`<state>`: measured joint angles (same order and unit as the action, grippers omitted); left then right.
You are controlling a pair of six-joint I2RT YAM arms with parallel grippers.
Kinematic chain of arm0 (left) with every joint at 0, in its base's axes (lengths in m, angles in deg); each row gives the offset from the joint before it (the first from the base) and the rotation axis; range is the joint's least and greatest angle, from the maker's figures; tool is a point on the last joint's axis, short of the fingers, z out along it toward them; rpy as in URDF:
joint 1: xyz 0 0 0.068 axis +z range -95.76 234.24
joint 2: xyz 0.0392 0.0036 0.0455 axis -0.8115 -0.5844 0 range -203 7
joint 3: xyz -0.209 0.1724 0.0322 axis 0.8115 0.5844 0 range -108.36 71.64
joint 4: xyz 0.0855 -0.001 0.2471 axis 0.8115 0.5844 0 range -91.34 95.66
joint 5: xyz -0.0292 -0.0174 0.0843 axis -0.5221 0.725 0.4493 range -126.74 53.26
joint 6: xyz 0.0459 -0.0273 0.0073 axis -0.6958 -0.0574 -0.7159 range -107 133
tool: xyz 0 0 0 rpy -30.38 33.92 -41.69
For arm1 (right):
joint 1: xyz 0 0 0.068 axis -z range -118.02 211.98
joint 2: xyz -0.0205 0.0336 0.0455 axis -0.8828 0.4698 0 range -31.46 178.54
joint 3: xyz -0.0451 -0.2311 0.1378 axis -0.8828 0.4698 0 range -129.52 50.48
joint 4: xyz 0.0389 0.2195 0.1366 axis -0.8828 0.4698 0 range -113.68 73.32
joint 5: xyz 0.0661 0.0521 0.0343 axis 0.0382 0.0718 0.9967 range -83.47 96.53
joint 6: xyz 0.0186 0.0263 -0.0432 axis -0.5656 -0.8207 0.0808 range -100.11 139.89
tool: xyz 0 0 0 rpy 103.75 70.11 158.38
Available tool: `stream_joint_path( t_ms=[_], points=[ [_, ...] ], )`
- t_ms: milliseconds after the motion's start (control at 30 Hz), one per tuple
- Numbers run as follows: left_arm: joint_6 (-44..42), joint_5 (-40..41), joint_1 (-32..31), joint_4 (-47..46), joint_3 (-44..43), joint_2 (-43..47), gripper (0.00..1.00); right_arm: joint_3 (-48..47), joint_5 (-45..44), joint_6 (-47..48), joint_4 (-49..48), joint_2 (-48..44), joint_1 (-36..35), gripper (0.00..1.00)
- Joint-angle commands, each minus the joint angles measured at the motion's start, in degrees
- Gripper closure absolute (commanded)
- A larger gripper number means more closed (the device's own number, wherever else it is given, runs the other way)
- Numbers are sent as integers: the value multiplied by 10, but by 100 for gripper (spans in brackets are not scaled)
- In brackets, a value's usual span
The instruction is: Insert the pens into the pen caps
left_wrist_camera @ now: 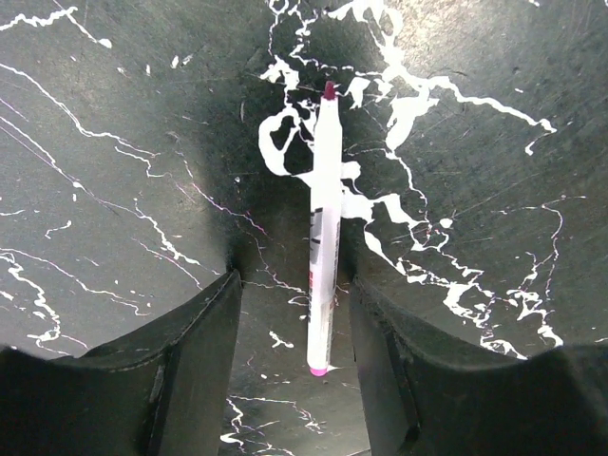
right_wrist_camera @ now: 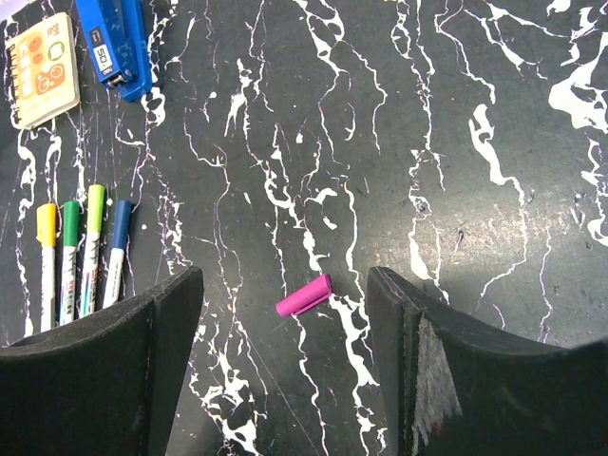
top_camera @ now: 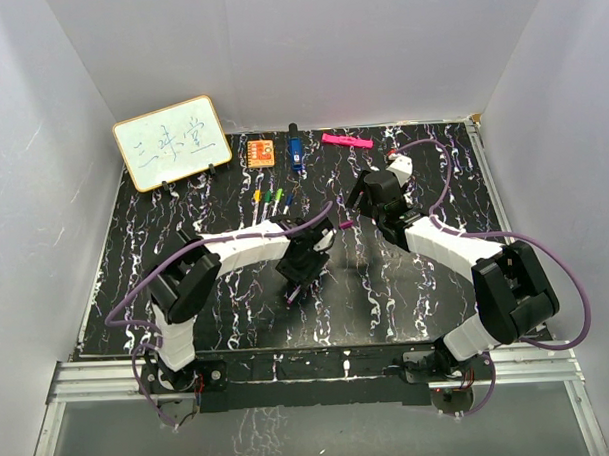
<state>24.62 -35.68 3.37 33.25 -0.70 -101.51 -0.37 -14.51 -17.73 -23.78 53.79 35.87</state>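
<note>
Uncapped pen [left_wrist_camera: 324, 218] inside the closing left gripper [left_wrist_camera: 294, 283]; magenta cap [right_wrist_camera: 304, 295] in front of the wider-open right gripper [right_wrist_camera: 285, 277]

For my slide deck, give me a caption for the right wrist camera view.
Open right gripper hovers over a magenta pen cap on the marbled table.

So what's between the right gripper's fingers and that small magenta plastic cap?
Nothing. In the right wrist view the magenta cap lies on bare black marbled tabletop between the open fingers of the right gripper, touching neither.
</note>
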Motion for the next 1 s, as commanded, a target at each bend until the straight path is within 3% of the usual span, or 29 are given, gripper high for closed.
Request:
stream_joint_path(
  t_ms=[0, 133, 400, 667, 867, 967],
  points=[
    [11, 13, -5, -6, -6, -18, 55, -18, -2, -5, -20, -5, 4, 32],
    [26, 56, -5, -8, -5, -47, 63, -18, 5, -8, -23, -3, 4, 32],
    [41, 120, 12, -17, -6, -109, 90, -11, -1, -4, -23, -12, 5, 32],
    [43, 109, 28, -16, 14, -129, 100, -3, -7, -3, -24, -20, 9, 32],
    [34, 82, 37, -38, 34, -106, 100, -13, 1, -7, -11, 0, 10, 34],
    [23, 69, 43, -56, 41, -81, 100, -33, 2, -6, 23, 20, 10, 39]
  ],
)
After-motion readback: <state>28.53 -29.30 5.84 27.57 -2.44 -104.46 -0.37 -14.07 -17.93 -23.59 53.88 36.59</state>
